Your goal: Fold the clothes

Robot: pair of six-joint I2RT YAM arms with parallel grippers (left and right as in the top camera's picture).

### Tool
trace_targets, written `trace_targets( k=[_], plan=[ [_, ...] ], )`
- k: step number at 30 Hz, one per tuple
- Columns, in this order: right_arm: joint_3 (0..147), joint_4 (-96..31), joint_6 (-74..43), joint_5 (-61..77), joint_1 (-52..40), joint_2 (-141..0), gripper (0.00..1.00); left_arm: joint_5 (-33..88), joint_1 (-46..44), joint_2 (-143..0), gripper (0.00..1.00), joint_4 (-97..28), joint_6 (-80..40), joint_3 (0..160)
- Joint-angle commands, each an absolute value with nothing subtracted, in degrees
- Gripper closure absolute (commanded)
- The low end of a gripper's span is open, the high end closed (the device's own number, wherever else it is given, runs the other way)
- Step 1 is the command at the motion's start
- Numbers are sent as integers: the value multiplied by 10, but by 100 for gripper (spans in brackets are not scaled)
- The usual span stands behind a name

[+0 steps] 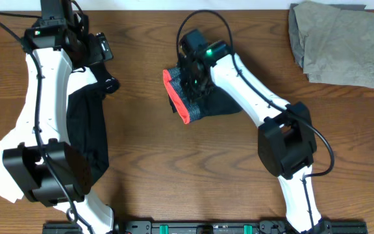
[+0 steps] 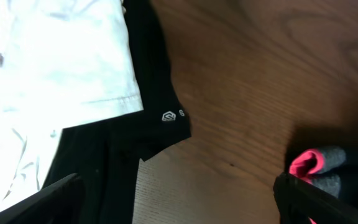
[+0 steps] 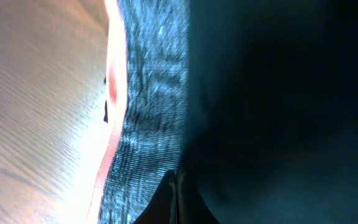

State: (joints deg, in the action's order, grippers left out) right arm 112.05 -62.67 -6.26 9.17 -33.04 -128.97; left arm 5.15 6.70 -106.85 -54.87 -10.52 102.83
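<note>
**Limp leggings, bunched mid-surface: take them by the waistband**

The black leggings point(image 1: 208, 104) lie in a compact bundle on the wooden surface point(image 1: 141, 130). Their grey and red-orange waistband point(image 1: 174, 97) is turned outward on the bundle's left edge.

The right gripper point(image 3: 176, 198) is down on top of the bundle, hard against the waistband's ribbed knit. Its fingertips look drawn close together, but I cannot tell whether any cloth is caught between them.

The left gripper point(image 2: 179, 208) hangs well to the left of the leggings with its jaws spread wide and nothing in them. It is above a black piece point(image 1: 86, 123) that lies partly under a white piece point(image 2: 61, 62). A khaki piece point(image 1: 336, 42) sits folded far to the leggings' upper right.

The leggings are probably light, stretchy and entirely limp. A single pinch would likely lift only the top layer and let the rest sag. The waistband is the thickest, firmest edge, so it looks like the best hold, ideally one gripper at each end.
</note>
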Motion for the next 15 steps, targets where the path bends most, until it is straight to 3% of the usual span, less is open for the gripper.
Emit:
trace_targets(
  k=[1, 15],
  plan=[
    [1089, -620, -42, 95, -342, -1286, 99, 44, 69, -1085, 2, -547, -109, 1025],
    [1096, -657, 86, 212, -338, -1271, 99, 44, 73, -1094, 2, -548, -108, 1025]
  ],
)
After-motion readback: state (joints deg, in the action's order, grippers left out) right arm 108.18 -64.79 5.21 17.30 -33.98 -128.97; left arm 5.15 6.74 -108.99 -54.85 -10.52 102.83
